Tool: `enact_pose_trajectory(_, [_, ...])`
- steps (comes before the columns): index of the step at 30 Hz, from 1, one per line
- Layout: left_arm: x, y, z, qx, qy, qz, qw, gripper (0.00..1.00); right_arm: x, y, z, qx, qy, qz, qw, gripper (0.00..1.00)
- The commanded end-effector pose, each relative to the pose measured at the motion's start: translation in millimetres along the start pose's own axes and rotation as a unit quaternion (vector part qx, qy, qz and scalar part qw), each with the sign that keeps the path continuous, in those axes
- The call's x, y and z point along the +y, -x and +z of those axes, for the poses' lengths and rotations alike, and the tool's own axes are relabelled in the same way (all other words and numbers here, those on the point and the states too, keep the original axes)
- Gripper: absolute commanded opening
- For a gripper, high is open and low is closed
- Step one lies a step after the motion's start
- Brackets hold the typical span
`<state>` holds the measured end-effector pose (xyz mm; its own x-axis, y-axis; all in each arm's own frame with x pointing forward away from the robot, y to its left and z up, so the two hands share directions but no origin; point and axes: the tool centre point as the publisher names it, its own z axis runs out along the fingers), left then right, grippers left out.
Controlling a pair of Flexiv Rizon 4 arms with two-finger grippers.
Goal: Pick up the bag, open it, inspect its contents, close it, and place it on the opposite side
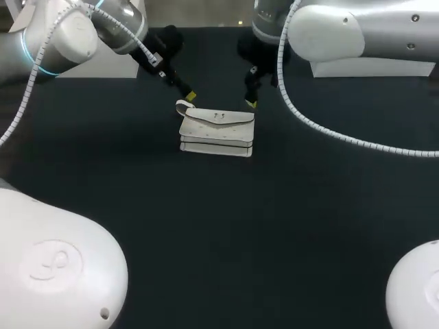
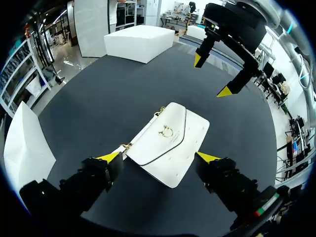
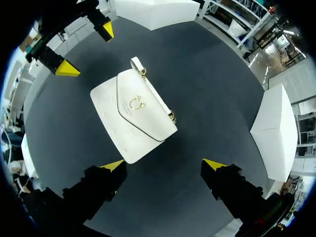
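Robotics lab, left arm [image 1: 62,34] and right arm [image 1: 329,31] over a dark table [image 1: 226,226]

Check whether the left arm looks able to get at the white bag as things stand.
Probably yes. The left gripper is open above the bag, which lies flat on the table with nothing on it. The right gripper hangs apart over the bag's far side, seemingly out of the way.

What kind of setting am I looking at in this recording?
Probably a robotics lab bench: a left arm and a right arm flank a dark table, with a white bag laid out near their open jaws.
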<state>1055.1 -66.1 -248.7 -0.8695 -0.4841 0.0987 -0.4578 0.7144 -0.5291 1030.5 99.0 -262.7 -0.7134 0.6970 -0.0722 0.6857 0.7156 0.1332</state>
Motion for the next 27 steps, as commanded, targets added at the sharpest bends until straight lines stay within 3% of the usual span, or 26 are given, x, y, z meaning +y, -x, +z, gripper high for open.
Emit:
enact_pose_trajectory(1, [3.8, -5.1, -2.0, -0.043, 0.008, -0.319, 0.947, 1.00, -0.5, 2.0, 2.3, 0.051, -0.046, 0.212, 0.975, 1.00])
enact_pose_trajectory(10, [11.6, -5.2, -7.8, -0.041, -0.029, -0.394, 0.918, 1.00, -13.1, 6.9, 8.9, 0.090, -0.047, 0.286, 0.953, 1.00])
enact_pose_trajectory(11, [12.3, -4.3, -7.7, -0.054, -0.018, -0.393, 0.918, 1.00, -13.7, 6.6, 8.9, 0.093, -0.056, 0.289, 0.951, 1.00])
enact_pose_trajectory(12, [12.6, -2.7, -6.5, -0.087, -0.006, -0.389, 0.917, 1.00, -13.8, 6.8, 10.4, 0.086, -0.091, 0.294, 0.948, 1.00])
enact_pose_trajectory(27, [12.6, -2.7, -6.5, -0.087, -0.006, -0.389, 0.917, 1.00, -13.8, 6.8, 10.4, 0.086, -0.091, 0.294, 0.948, 1.00])
